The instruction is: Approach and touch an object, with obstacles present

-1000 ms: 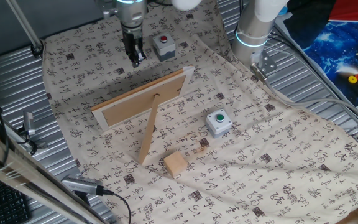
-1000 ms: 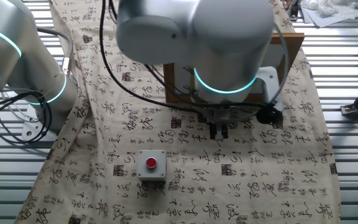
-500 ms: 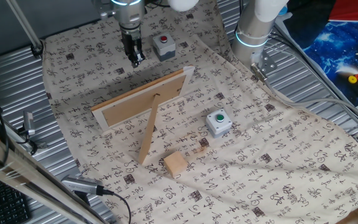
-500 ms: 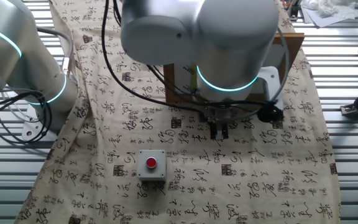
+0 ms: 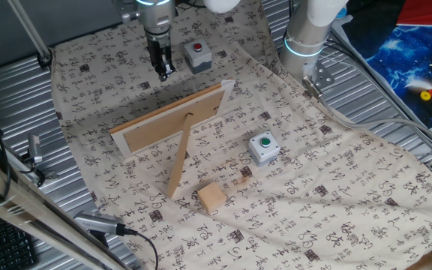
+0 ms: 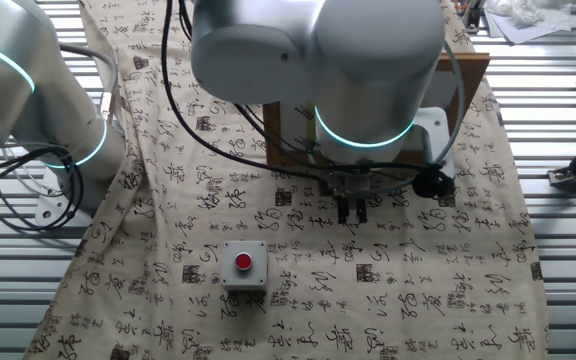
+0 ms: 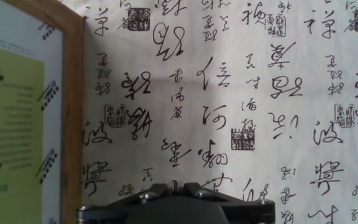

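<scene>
– Light-wood cube (image 5: pixel 211 198): where is it logged?

– It is recorded lying on the calligraphy-print cloth (image 5: pixel 336 202) at the near edge, just beside the foot of the picture frame's prop leg (image 5: pixel 180 160), apart from it. The grey box with the green button (image 5: pixel 263 148) is noted nearby, further up the cloth.

– And the gripper (image 5: pixel 163 69)?

– It is seen hanging above the cloth on the far side of the picture frame (image 5: pixel 172 118), well apart from the cube. The grey box with the red button (image 5: pixel 196 55) is noted just beside it. The fingers are pointed downward and drawn close together, with nothing held between them.

– Hand view?

– Printed cloth is recorded below, with the frame's wooden edge (image 7: pixel 72 112) and a green-and-white sheet at the left. The cube is not seen there.
</scene>
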You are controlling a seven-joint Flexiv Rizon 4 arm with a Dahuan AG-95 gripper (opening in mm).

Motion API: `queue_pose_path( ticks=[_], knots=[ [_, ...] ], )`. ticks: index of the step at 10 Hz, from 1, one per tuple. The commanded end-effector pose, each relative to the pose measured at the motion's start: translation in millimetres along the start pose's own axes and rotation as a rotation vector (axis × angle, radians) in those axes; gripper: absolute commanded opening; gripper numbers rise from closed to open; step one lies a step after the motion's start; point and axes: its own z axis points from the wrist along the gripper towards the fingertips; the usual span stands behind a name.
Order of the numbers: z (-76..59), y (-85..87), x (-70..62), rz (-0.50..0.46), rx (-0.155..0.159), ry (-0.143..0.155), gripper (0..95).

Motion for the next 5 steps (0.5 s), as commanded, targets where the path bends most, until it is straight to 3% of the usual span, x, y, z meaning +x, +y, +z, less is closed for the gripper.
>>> queue_pose_path(
  ticks=[1, 5],
  knots=[
    [-0.6, 0.1, 0.7, 0.004, 0.001, 0.001, 0.0],
    [0.8, -0.2, 2.3, -0.022, 0.001, 0.002, 0.0]
  ],
)
